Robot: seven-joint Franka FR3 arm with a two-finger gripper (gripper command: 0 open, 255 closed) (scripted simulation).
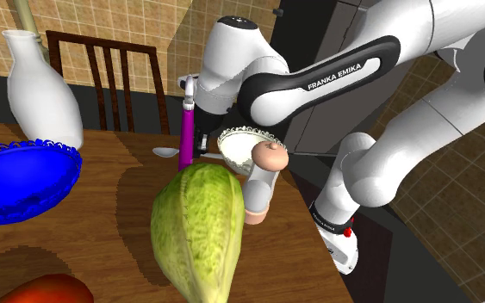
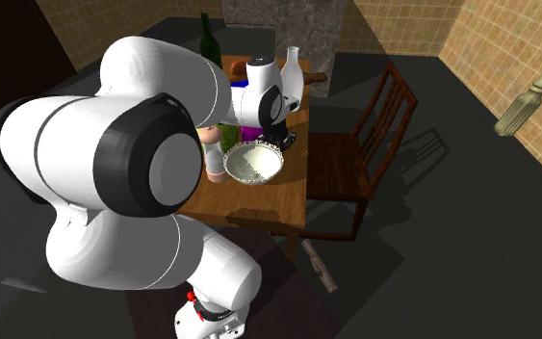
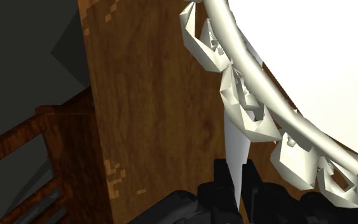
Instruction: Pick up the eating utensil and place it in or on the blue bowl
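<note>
Spoon (image 1: 164, 152) is way over at the far side of the desk (image 1: 111, 181), just beside the frilly white bowl (image 1: 245, 142). In the shoulder view you mostly just get its little scoop end poking out to the left of an upright magenta stick (image 1: 186, 129), low down near the wood. Honestly can't tell if it's touching the desk or not.

The gripper (image 3: 236, 172) has its jaws almost completely closed, with only a thin gap. In that gap is the narrow end of the spoon's handle, and the black fingers (image 3: 219, 181) are pressed in on it from both sides. So yeah, it's pinching the handle and nothing else as far as I can see.

Direction-wise, the long axis runs pretty much level across the shoulder view. The scoop end points to that view's left, toward the blue bowl (image 1: 21, 176), and the handle goes right, behind the magenta stick toward the hand. From the wrist cam the handle runs along close beside the white bowl's scalloped rim, getting wider away from the jaws and tapering to a sharp point between them.

Looks-wise it's plain pale grey-white, thin and flat, with a small rounded scoop. The blue bowl sits well apart from it, at the shoulder view's left edge in front of a white vase (image 1: 42, 90).
</note>
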